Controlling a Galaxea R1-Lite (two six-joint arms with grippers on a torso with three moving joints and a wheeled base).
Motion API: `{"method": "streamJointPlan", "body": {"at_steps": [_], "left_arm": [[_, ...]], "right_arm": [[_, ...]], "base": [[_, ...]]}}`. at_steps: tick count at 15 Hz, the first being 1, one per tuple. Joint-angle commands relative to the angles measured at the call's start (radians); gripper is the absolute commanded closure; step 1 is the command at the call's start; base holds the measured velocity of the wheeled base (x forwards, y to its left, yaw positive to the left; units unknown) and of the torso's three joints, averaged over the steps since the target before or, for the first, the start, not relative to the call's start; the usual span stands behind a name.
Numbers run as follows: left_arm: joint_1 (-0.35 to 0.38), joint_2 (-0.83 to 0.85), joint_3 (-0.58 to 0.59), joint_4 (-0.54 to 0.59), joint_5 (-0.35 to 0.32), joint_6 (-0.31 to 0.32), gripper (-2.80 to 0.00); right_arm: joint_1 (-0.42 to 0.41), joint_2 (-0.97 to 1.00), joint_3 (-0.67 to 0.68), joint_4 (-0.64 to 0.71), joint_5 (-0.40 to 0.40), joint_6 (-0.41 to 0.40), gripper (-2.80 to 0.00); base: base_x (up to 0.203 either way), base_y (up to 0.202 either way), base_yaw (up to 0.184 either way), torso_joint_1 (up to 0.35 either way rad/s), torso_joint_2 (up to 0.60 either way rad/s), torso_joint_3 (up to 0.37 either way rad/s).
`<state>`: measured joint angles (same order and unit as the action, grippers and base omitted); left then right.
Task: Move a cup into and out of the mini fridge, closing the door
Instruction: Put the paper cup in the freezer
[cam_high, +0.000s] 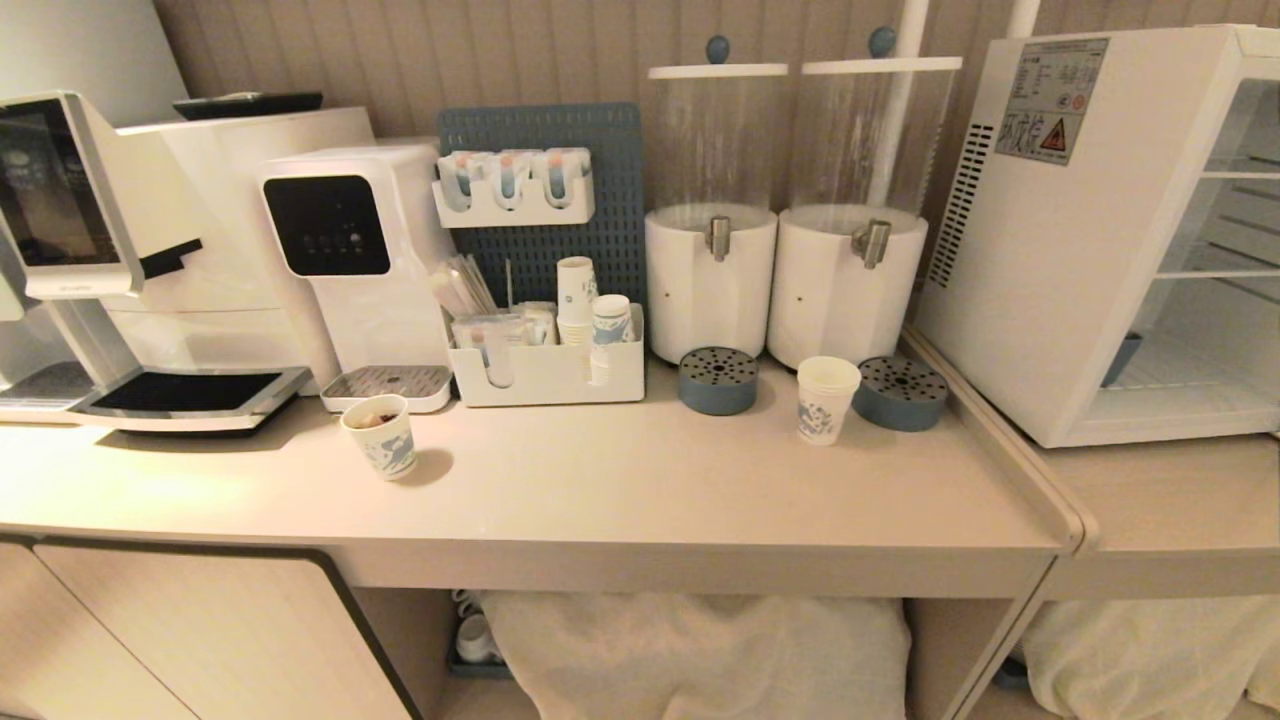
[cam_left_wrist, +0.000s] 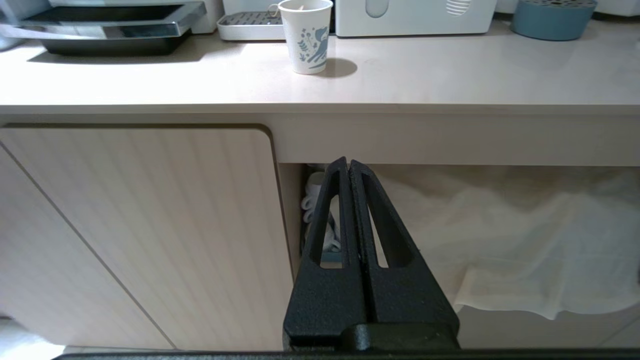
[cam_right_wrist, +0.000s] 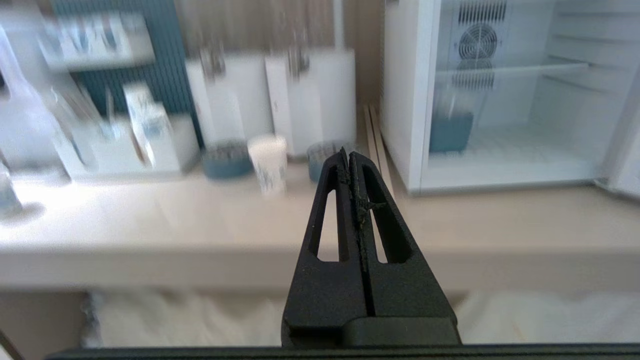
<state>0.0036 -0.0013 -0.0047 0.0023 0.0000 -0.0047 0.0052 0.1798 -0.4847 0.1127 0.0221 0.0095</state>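
Since the mini fridge stands open at counter's right end, step in hand, I judge, is the reach. Cup upright betw. two blue drip trays, near fridge. R gripper closed, empty, off counter edge; should open before approach, come in level, clear the trays. L gripper closed, parked low.

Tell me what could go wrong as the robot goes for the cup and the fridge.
1. A second patterned cup with brown inside stands farther left; it could be picked instead of the clean cup.
2. The clean cup sits between two blue drip trays, close to the right one; the shut right gripper might knock them.
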Motion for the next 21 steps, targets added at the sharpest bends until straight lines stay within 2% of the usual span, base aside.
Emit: {"method": "streamJointPlan", "body": {"at_steps": [1, 4, 5, 6, 7, 8, 10, 11, 12, 13, 15, 16, 17, 18, 19, 21], "left_arm": [[-0.002, 0.000, 0.000, -0.001, 0.000, 0.000, 0.00], [-0.002, 0.000, 0.000, -0.001, 0.000, 0.000, 0.00], [-0.002, 0.000, 0.000, -0.001, 0.000, 0.000, 0.00], [-0.002, 0.000, 0.000, -0.001, 0.000, 0.000, 0.00], [-0.002, 0.000, 0.000, -0.001, 0.000, 0.000, 0.00], [-0.002, 0.000, 0.000, -0.001, 0.000, 0.000, 0.00], [-0.002, 0.000, 0.000, -0.001, 0.000, 0.000, 0.00], [-0.002, 0.000, 0.000, -0.001, 0.000, 0.000, 0.00], [-0.002, 0.000, 0.000, -0.001, 0.000, 0.000, 0.00], [-0.002, 0.000, 0.000, -0.001, 0.000, 0.000, 0.00], [-0.002, 0.000, 0.000, -0.001, 0.000, -0.001, 0.00], [-0.002, 0.000, 0.000, -0.001, 0.002, -0.003, 0.00], [-0.002, 0.000, 0.000, -0.001, 0.002, -0.003, 0.00], [-0.002, 0.000, 0.000, -0.001, 0.002, -0.003, 0.00], [-0.002, 0.000, 0.000, -0.001, 0.000, -0.003, 0.00], [-0.002, 0.000, 0.000, -0.001, 0.000, -0.003, 0.00]], "right_arm": [[-0.003, 0.278, -0.118, -0.033, -0.001, 0.010, 0.00], [-0.002, 0.664, -0.288, -0.093, 0.006, 0.034, 0.00], [-0.003, 0.787, -0.339, -0.097, 0.030, 0.040, 0.00], [-0.008, 0.902, -0.385, -0.098, 0.094, 0.047, 0.00], [-0.025, 0.988, -0.425, -0.095, 0.202, 0.054, 0.00], [-0.053, 1.044, -0.454, -0.088, 0.380, 0.059, 0.00], [-0.147, 1.181, -0.522, -0.051, 0.871, 0.067, 0.00], [-0.198, 1.256, -0.558, -0.029, 1.047, 0.070, 0.00], [-0.238, 1.322, -0.588, -0.013, 1.162, 0.071, 0.00], [-0.262, 1.404, -0.612, -0.002, 1.230, 0.072, 0.00], [-0.279, 1.544, -0.627, 0.006, 1.284, 0.052, 0.00], [-0.268, 1.603, -0.613, 0.002, 1.243, -0.021, 0.00], [-0.252, 1.635, -0.593, -0.008, 1.132, -0.116, 0.00], [-0.224, 1.676, -0.550, -0.042, 0.976, -0.241, 0.00], [-0.196, 1.704, -0.502, -0.117, 0.904, -0.305, 0.00], [-0.156, 1.760, -0.463, -0.273, 0.817, -0.323, 0.00]], "base": [[0.000, 0.000, 0.000, 0.000, 0.00, 0.000], [0.000, 0.000, 0.000, 0.000, 0.00, 0.000], [0.000, 0.000, 0.000, 0.000, 0.00, 0.000], [0.000, 0.000, 0.000, 0.000, 0.00, 0.000], [0.000, 0.000, 0.000, 0.000, 0.00, 0.000], [0.000, 0.000, 0.000, 0.000, 0.00, 0.000], [0.000, 0.000, 0.000, 0.000, 0.00, 0.000], [0.000, 0.000, 0.000, 0.000, 0.00, 0.000], [0.000, 0.000, 0.000, 0.000, 0.00, 0.000], [0.000, 0.000, 0.000, 0.000, 0.00, 0.000], [0.000, 0.000, 0.000, 0.000, 0.00, 0.000], [0.000, 0.000, 0.000, 0.000, 0.00, 0.000], [0.000, 0.000, 0.000, 0.000, 0.00, 0.000], [0.000, 0.000, 0.000, 0.000, 0.00, 0.000], [0.000, 0.000, 0.000, 0.000, 0.00, 0.000], [0.000, 0.000, 0.000, 0.000, 0.00, 0.000]]}}
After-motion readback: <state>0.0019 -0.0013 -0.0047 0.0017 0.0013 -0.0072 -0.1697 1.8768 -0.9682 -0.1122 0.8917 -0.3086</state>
